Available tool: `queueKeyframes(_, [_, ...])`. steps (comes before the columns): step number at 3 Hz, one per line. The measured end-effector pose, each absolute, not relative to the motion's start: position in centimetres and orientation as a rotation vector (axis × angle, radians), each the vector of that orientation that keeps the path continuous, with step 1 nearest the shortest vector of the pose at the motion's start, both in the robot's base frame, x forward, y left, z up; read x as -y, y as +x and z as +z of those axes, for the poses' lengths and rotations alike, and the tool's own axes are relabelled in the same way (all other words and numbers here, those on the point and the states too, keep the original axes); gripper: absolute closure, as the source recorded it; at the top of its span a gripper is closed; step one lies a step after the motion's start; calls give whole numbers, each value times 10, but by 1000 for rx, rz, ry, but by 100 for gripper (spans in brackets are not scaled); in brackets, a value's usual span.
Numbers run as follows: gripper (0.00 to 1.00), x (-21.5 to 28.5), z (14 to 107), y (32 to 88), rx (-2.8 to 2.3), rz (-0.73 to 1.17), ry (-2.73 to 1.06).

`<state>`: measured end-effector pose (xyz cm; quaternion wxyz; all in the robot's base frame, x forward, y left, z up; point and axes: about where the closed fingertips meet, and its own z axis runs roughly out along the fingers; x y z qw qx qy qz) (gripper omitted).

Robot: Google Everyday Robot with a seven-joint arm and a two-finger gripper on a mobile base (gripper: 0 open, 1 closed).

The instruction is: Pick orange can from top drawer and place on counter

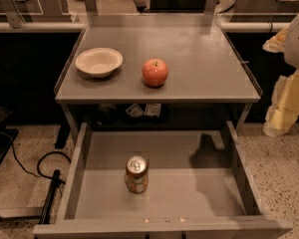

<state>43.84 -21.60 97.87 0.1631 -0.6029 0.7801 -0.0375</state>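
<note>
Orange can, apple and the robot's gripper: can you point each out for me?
orange can (136,179), camera view, middle of its label.
apple (155,72), camera view, middle of its red skin.
gripper (281,108), camera view, its pale body at the right edge, beside the counter (199,59).

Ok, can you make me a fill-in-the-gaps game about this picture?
1. The can stands upright in the open ____.
2. On the counter, the apple sits right of the pale ____.
3. The gripper hangs at the picture's ____ edge, far from the can.
Missing words: drawer, bowl, right.
</note>
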Motion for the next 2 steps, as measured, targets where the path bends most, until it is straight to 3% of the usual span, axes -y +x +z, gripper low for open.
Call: queueKeyframes(2, [0,213,976,433,-2229,-134,-1715])
